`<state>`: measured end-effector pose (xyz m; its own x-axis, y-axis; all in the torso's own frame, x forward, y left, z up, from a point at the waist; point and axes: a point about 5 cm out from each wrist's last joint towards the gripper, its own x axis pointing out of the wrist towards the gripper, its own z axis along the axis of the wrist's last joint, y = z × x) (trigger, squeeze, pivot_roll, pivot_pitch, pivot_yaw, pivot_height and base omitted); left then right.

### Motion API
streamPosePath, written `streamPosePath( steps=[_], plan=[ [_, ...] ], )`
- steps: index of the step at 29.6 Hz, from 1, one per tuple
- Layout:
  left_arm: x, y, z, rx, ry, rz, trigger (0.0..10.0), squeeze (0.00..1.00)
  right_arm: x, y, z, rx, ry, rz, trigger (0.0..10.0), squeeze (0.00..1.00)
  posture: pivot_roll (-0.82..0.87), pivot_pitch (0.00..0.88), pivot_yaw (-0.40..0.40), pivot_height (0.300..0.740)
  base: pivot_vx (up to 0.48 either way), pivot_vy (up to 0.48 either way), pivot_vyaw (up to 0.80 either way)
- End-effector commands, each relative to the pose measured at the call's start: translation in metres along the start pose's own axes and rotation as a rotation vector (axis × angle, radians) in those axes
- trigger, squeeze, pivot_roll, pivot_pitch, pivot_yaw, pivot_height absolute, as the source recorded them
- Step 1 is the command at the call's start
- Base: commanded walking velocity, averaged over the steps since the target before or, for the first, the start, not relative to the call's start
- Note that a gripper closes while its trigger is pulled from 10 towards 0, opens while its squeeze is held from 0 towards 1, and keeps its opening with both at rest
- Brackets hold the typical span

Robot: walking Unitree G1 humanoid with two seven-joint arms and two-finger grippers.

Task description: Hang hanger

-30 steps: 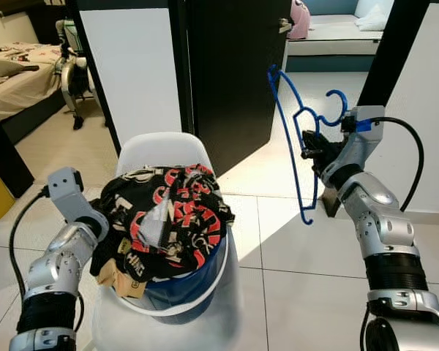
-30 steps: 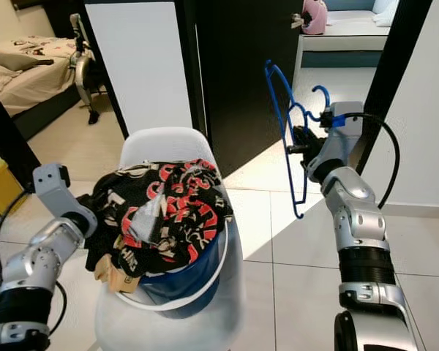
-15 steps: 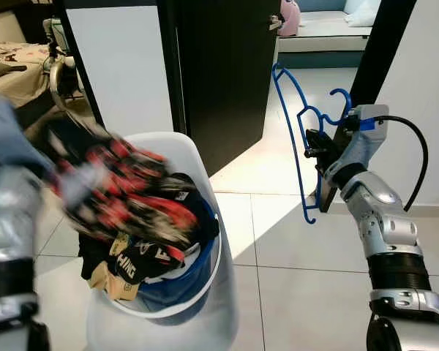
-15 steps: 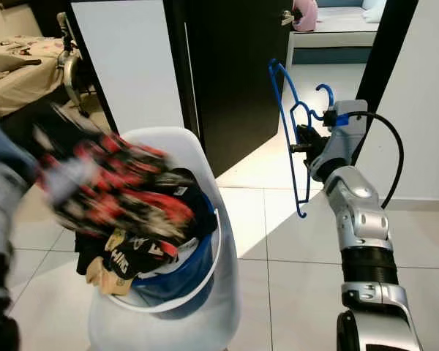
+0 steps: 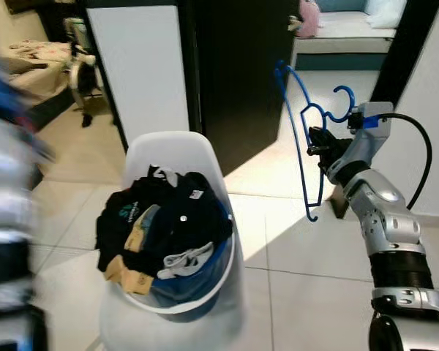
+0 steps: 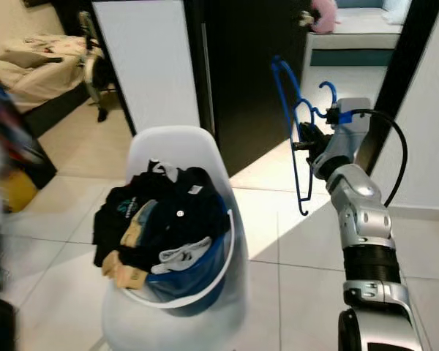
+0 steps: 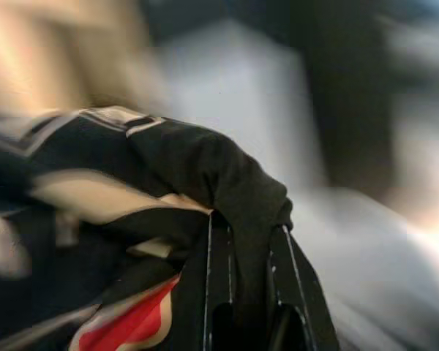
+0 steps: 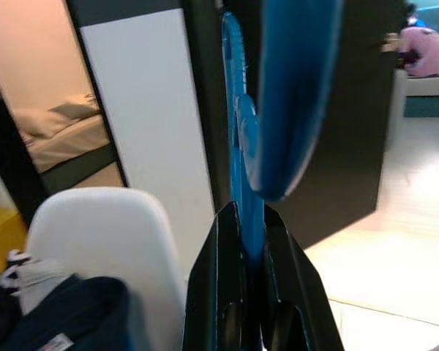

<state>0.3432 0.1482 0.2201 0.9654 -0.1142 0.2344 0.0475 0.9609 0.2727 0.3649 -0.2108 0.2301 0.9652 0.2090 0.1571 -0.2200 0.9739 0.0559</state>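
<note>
A blue plastic hanger (image 5: 296, 131) hangs upright in the air at the right, its hook (image 5: 342, 95) pointing toward the arm. My right gripper (image 5: 316, 141) is shut on its middle bar; in the right wrist view the fingers (image 8: 218, 292) pinch the blue bar (image 8: 249, 183). My left arm (image 5: 7, 190) is a raised blur at the far left edge. In the left wrist view my left gripper (image 7: 250, 307) is shut on a black, cream and red patterned garment (image 7: 168, 175), which drapes over the fingers.
A white chair (image 5: 168, 150) carries a blue basket (image 5: 205, 281) of dark clothes (image 5: 164, 223). Behind it are a white wall panel (image 5: 139, 66) and a dark open door (image 5: 234, 73). A bed (image 5: 33, 55) lies far left, a yellow bin (image 6: 18, 191) stands on the tiled floor.
My left arm has pulled the patterned garment up and left out of the basket, leaving dark clothes on top. The right gripper kept the hanger in place; the camera shifted a little.
</note>
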Motion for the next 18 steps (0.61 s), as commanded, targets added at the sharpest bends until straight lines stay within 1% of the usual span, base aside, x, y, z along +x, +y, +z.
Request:
streamPosePath(
  steps=[1,2,3,4,5,6,7,8,9,10,11,12,14,15,16,18],
  plan=[
    [-0.003,-0.034,-0.007,-0.001,0.032,-0.193,2.0,0.0,0.0,0.0,0.002,-0.003,-0.001,-0.002,10.0,0.0,-0.04,0.0,0.035,0.74,0.0,0.0,0.0],
    [-0.003,-0.034,-0.007,-0.001,0.032,-0.193,2.0,0.0,0.0,0.0,0.002,-0.003,-0.001,-0.002,10.0,0.0,-0.04,0.0,0.035,0.74,0.0,0.0,0.0],
    [-0.008,-0.052,-0.018,-0.007,0.071,-0.276,2.0,0.0,0.0,0.0,0.002,-0.004,0.0,-0.002,10.0,0.0,-0.04,0.0,0.035,0.74,0.0,0.0,0.0],
    [-0.012,-0.062,-0.023,-0.005,0.089,-0.316,2.1,0.0,0.0,0.0,0.002,-0.004,0.0,-0.003,10.0,0.0,-0.04,0.0,0.035,0.74,0.0,0.0,0.0],
    [-0.012,-0.062,-0.023,-0.005,0.089,-0.316,2.1,0.0,0.0,0.0,0.002,-0.004,0.0,-0.003,10.0,0.0,-0.04,0.0,0.035,0.74,0.0,0.0,0.0],
    [-0.02,-0.079,-0.027,0.01,0.089,-0.408,2.4,0.0,-0.001,0.0,0.002,-0.004,0.001,-0.004,10.0,0.0,-0.05,0.0,0.039,0.74,0.0,0.0,0.0],
    [-0.031,-0.098,-0.03,0.059,0.085,-0.535,4.6,0.0,-0.002,-0.001,0.001,-0.007,0.007,-0.006,10.0,0.0,-0.05,0.0,0.043,0.74,0.0,0.0,0.0],
    [-0.031,-0.098,-0.03,0.059,0.085,-0.535,4.6,0.0,-0.002,-0.001,0.001,-0.007,0.007,-0.006,10.0,0.0,-0.05,0.0,0.043,0.74,0.0,0.0,0.0],
    [-0.039,-0.111,-0.032,0.094,0.083,-0.627,4.6,0.0,-0.003,-0.001,0.0,-0.009,0.011,-0.008,10.0,0.0,-0.05,0.0,0.043,0.74,0.0,0.0,0.0],
    [-0.046,-0.119,-0.036,0.131,0.092,-0.693,7.0,0.0,-0.003,-0.001,-0.001,-0.01,0.014,-0.009,10.0,0.0,-0.05,0.0,0.046,0.74,0.0,0.0,0.0],
    [-0.049,-0.119,-0.041,0.154,0.128,-0.709,8.9,0.0,-0.004,-0.002,-0.002,-0.011,0.018,-0.009,10.0,0.0,-0.05,0.0,0.047,0.74,0.0,0.0,0.0],
    [-0.05,-0.115,-0.048,0.203,0.16,-0.714,10.0,0.0,-0.005,-0.002,-0.002,-0.011,0.02,-0.01,10.0,0.0,-0.05,0.0,0.046,0.74,0.0,0.0,0.0],
    [-0.05,-0.111,-0.054,0.258,0.191,-0.719,10.0,0.0,-0.005,-0.002,-0.003,-0.012,0.022,-0.011,10.0,0.0,-0.05,0.0,0.045,0.74,0.0,0.0,0.0],
    [-0.05,-0.111,-0.054,0.258,0.191,-0.719,10.0,0.0,-0.005,-0.002,-0.003,-0.012,0.022,-0.011,10.0,0.0,-0.05,0.0,0.045,0.74,0.0,0.0,0.0],
    [-0.05,-0.107,-0.057,0.283,0.197,-0.709,10.0,0.0,-0.005,-0.002,-0.003,-0.012,0.024,-0.01,10.0,0.0,-0.05,0.0,0.045,0.74,0.0,0.0,0.0],
    [-0.049,-0.105,-0.058,0.294,0.202,-0.704,10.0,0.0,-0.005,-0.002,-0.003,-0.011,0.024,-0.009,10.0,0.0,-0.05,0.0,0.045,0.74,0.0,0.0,0.0]
  ],
)
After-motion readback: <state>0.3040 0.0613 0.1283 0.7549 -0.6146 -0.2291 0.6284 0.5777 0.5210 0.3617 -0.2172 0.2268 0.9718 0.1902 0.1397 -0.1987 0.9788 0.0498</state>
